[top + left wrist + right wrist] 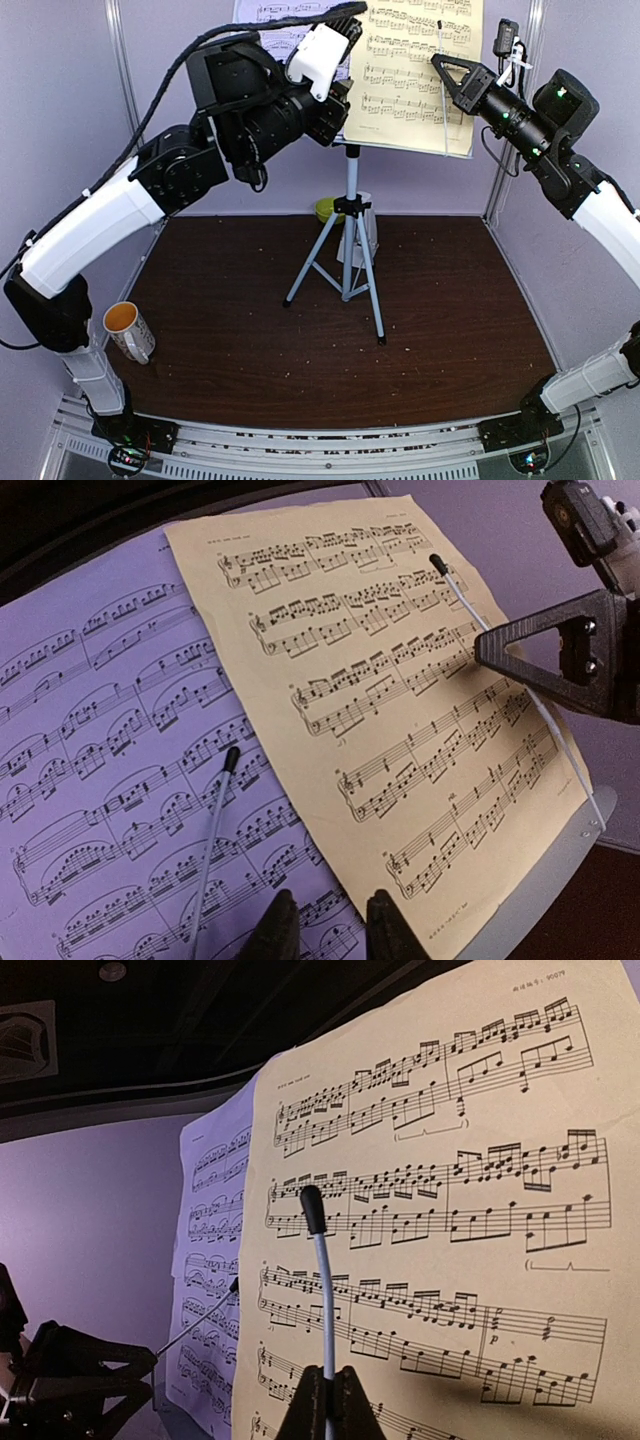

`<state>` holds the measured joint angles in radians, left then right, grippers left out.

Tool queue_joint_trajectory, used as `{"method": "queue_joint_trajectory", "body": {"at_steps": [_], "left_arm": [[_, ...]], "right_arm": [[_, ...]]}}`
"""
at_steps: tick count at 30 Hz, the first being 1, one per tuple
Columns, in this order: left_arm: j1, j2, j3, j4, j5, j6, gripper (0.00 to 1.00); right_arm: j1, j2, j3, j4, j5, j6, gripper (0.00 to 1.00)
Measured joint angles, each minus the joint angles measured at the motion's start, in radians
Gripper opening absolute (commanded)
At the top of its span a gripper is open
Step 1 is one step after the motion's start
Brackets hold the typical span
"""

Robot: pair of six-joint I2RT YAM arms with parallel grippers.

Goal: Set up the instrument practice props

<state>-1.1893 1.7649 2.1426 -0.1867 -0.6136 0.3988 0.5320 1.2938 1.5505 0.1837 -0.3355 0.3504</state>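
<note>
both arms are raised to the music stand [540, 880], which sits on its tripod [350, 207] mid-table.

- yellow page [400, 710] rests on the stand's ledge, right side. its left edge overlaps the lavender page [110, 750].
- from overhead, the left arm [250, 105] covers most of the lavender page; only a strip shows at the top.
- right gripper [328, 1380]: fingers are pinched together on the thin retaining wire [322, 1290] that lies up the face of the yellow page, black tip on the second staff.
- left gripper [325, 910]: fingers are a narrow gap apart with nothing between them. it hovers at the bottom of the lavender page, just by the yellow page's lower left corner.
- a second wire [215, 830] lies across the lavender page, just left of the left fingers and not touching them.
- metronome [372, 240]: a small white shape on the table behind the tripod, with the legs crossing in front. i can't make out any detail on it.
- green bowl [326, 208] sits behind the tripod hub, mostly hidden.
- mug [128, 330], orange inside, stands at the table's [250, 340] left edge beside the left arm, well apart from the stand.
</note>
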Motion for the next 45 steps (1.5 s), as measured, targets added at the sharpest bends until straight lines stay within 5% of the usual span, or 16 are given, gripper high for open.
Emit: {"method": "queue_joint_trajectory", "body": {"at_steps": [5, 10, 29, 45], "left_arm": [[-0.002, -0.100, -0.064, 0.038, -0.003, 0.003, 0.37], [0.005, -0.157, -0.114, 0.066, -0.015, 0.003, 0.38], [0.089, -0.122, -0.103, -0.016, 0.019, -0.066, 0.45], [0.099, -0.105, -0.069, -0.034, 0.034, -0.096, 0.42]], "right_arm": [[0.000, 0.000, 0.000, -0.004, 0.012, -0.004, 0.16], [0.000, 0.000, 0.000, -0.020, 0.029, -0.004, 0.23], [0.000, 0.000, 0.000, -0.024, 0.043, -0.003, 0.21], [0.000, 0.000, 0.000, -0.024, 0.053, -0.005, 0.14]]}}
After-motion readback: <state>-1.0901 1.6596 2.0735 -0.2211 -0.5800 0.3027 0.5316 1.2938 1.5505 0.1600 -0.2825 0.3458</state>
